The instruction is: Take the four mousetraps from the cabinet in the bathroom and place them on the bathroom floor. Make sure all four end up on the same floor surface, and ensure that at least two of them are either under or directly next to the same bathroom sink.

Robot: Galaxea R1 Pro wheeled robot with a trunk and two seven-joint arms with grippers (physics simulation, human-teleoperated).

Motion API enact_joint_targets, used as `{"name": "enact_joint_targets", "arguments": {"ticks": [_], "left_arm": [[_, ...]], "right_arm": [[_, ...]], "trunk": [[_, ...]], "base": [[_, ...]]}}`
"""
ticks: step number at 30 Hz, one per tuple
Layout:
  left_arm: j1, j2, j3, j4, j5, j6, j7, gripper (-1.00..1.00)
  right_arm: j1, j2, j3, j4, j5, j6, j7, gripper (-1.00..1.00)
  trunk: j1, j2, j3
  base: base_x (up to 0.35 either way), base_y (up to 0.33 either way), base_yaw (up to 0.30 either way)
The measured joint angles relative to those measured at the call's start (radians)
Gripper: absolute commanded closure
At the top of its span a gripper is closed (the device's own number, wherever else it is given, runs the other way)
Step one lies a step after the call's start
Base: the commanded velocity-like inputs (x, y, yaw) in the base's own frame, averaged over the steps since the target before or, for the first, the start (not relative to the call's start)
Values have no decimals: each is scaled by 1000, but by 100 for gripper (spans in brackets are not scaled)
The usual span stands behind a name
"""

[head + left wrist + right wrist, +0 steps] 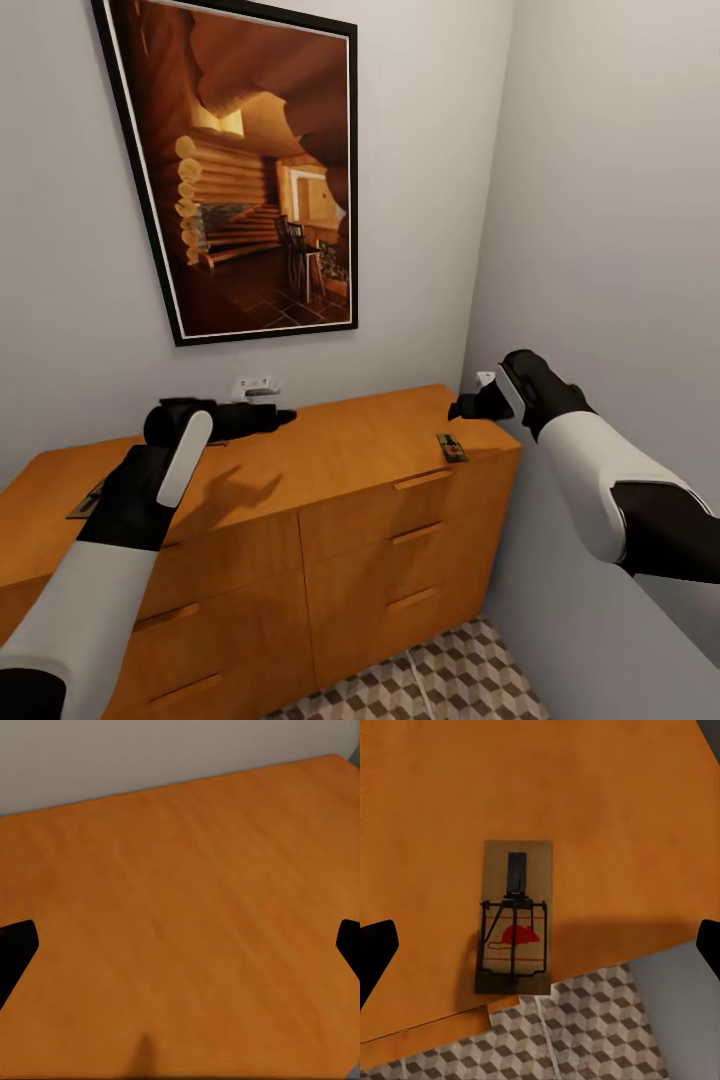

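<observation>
Orange-brown cabinet [330, 460] holds 2 mousetraps, 1 at its front edge; the right gripper [540, 945], spread wide and empty, should descend centred over it.

Soft, even light all round; the mousetrap [514, 916] drops a faint shadow on the cabinet [330, 450] top, edges slightly blurry, no glare

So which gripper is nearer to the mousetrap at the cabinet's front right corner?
The right gripper: it hovers just above and behind the mousetrap, open. The left gripper hangs over the middle of the cabinet top, farther away.
</observation>
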Motion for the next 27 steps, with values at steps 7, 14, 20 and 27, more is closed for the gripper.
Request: {"name": "enact_joint_targets", "arguments": {"ticks": [7,14,20,27], "left_arm": [[0,0,0,16,0,-2,0,-100],[0,-1,0,20,0,-3,0,-100],[1,-1,0,22,0,-5,0,-100],[1,-2,0,22,0,-5,0,-100]], "right_arm": [[0,1,1,60,1,-43,-9,-100],[0,1,0,93,0,-81,-30,-100],[0,0,0,102,-4,-94,-38,-100],[0,0,-2,106,-6,-99,-39,-100]], "trunk": [[0,0,0],[0,0,0],[0,0,0],[0,0,0]], "base": [[0,0,0],[0,0,0],[0,0,0],[0,0,0]]}}
